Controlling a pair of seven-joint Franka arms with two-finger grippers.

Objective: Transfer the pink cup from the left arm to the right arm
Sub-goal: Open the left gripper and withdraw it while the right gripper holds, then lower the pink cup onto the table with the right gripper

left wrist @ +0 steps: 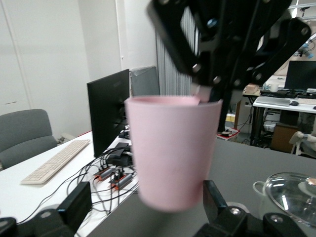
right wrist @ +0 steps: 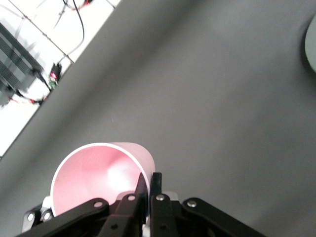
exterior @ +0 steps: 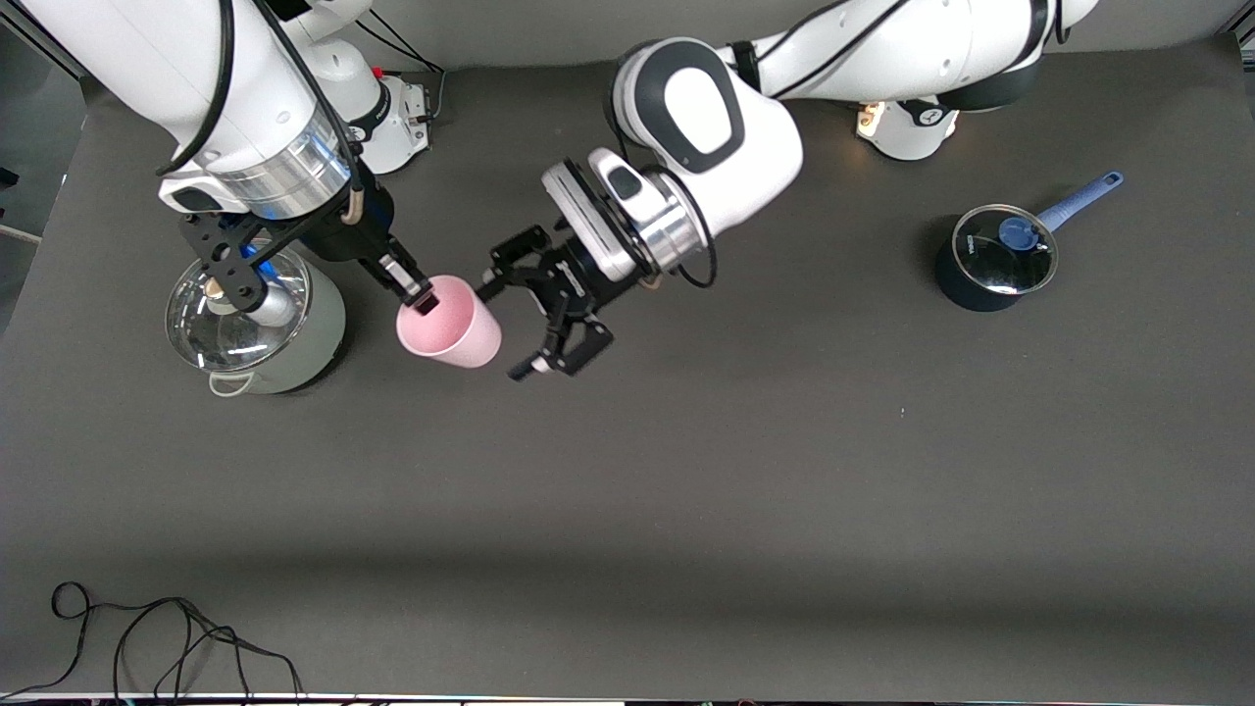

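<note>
Over the table [exterior: 686, 471], toward the right arm's end, the pink cup [exterior: 451, 335] is up in the air with its mouth tipped toward the right arm's side. The right gripper [exterior: 422, 297] has its fingers pinched tight on the cup's rim, one finger inside the mouth and one outside, and in the right wrist view you can see the two fingertips [right wrist: 148, 190] squeezed together over the edge of the pink wall [right wrist: 98, 175]. The left gripper [exterior: 508, 324] sits just beside the cup's base end with its fingers spread wide, one on each side of the cup, not gripping it. From the left wrist view the cup [left wrist: 170, 148] hangs between those open fingers [left wrist: 215, 200] with a gap on the left side only, and the right gripper [left wrist: 212, 74] comes down onto its rim from above. Just beside the right gripper, on the table, stands a pale green pot with a glass lid [exterior: 240, 314]. Well apart, toward the left arm's end, sits a dark saucepan with a blue handle and a glass lid [exterior: 995, 257]. A black cable [exterior: 167, 637] lies loose along the table edge nearest the front camera.
</note>
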